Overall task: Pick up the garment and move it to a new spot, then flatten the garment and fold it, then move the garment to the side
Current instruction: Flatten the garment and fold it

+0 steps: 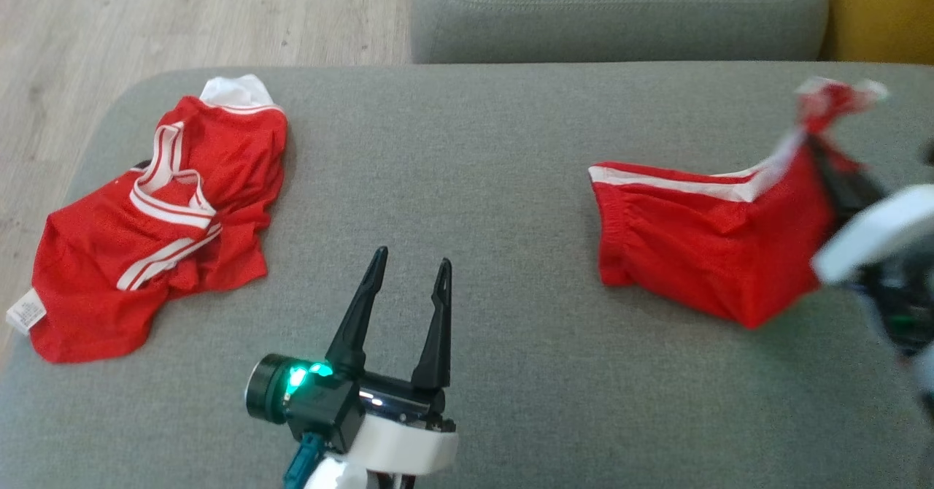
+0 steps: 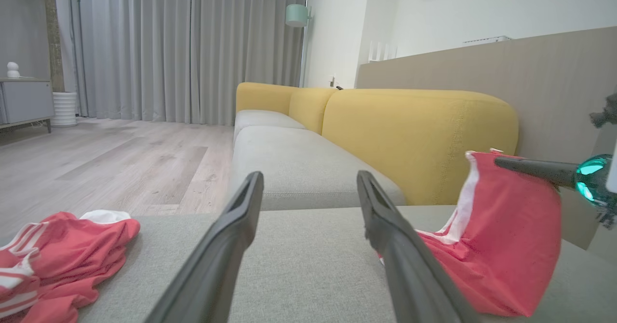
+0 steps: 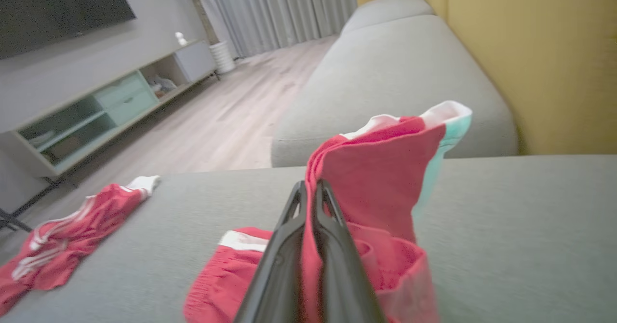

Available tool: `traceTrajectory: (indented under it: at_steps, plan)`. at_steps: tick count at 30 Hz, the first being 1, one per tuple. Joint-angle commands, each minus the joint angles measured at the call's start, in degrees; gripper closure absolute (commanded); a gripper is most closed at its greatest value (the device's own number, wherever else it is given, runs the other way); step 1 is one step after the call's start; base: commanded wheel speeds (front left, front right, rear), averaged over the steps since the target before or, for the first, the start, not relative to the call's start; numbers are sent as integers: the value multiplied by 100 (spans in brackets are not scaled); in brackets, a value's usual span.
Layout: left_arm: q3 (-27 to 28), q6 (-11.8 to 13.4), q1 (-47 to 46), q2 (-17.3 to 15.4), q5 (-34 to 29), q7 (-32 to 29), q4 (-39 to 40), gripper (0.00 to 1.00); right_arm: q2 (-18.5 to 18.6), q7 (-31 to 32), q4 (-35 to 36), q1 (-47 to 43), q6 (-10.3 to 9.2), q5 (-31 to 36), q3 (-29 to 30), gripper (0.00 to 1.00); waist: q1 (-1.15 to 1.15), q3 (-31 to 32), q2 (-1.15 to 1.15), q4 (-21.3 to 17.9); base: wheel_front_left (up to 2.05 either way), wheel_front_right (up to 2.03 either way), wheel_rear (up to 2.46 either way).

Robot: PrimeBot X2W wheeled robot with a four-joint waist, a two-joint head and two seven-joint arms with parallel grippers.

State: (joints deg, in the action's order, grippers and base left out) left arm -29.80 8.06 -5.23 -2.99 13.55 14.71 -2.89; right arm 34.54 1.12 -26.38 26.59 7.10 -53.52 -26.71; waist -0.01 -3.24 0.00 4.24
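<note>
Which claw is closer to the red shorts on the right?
The right one. The right claw is shut on the shorts at their lifted corner. The left claw is open above the grey cushion, apart from the shorts, between them and the red shirt.

Head overlooks the cushion (image 1: 474,182) both wrists apparently skim.

- We're in a home living room, with a grey-and-yellow sofa (image 2: 419,135) right up front.
- Long grey curtains (image 2: 183,48) hang beyond a pale wood floor (image 2: 120,164).
- A dark television (image 3: 53,9) sits above a low media cabinet (image 3: 96,115), with a potted plant (image 2: 54,48) in the corner.
</note>
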Motion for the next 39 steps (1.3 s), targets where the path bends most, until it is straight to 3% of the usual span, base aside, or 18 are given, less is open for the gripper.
traceTrajectory:
  at_steps: [1, 8, 9, 10, 11, 12, 17, 24, 30, 39]
  plan:
    - [180, 4, -76, 11, -14, 29, 223, 0, -136, 8, 257, 247, 39, 112, -100, 100, 1, 66, 0, -33, 0, 0, 0]
    - [62, -36, -129, 11, 30, 29, 227, 0, -1577, -137, -59, 457, 39, 309, -590, 100, 1, 55, 0, 69, 0, 0, 0]
    - [46, -37, -147, 11, 41, 29, 235, 0, -1744, -177, -194, 467, 39, 349, -657, 79, 1, 42, 0, 95, 0, 0, 0]
    - [46, -37, -147, 11, 41, 29, 235, 0, -1744, -177, -194, 467, 39, 349, -657, 79, 1, 42, 0, 95, 0, 0, 0]
    - [36, -37, -160, 11, 54, 29, 248, 0, -1905, -244, -325, 470, 39, 371, -699, 59, 1, 25, 0, 121, 0, 0, 0]
    - [25, -39, -179, 11, 74, 29, 266, 0, -2164, -425, -538, 466, 39, 390, -752, 0, 1, -4, 0, 164, 0, 0, 0]
    - [47, 0, -138, 11, 136, 29, 309, 0, -2326, -1199, -630, 389, 39, 355, -759, 0, 1, 30, 0, 193, 0, 0, 0]
    - [221, 70, 114, 12, 131, 29, 339, 0, -1737, -1601, -557, -189, 39, 1051, -387, 0, 1, 321, 0, 50, 0, 0, 0]
    - [665, 141, 449, 12, -14, 29, 309, 0, -1694, -1609, 428, -1353, 39, 2001, 788, 0, 1, 540, 0, -107, 0, 0, 0]
    - [1261, 61, 1136, 12, -355, 29, -66, 0, -2040, -1610, 1410, -2850, 39, 3297, 1452, 0, 1, 987, 0, -219, 0, 0, 0]
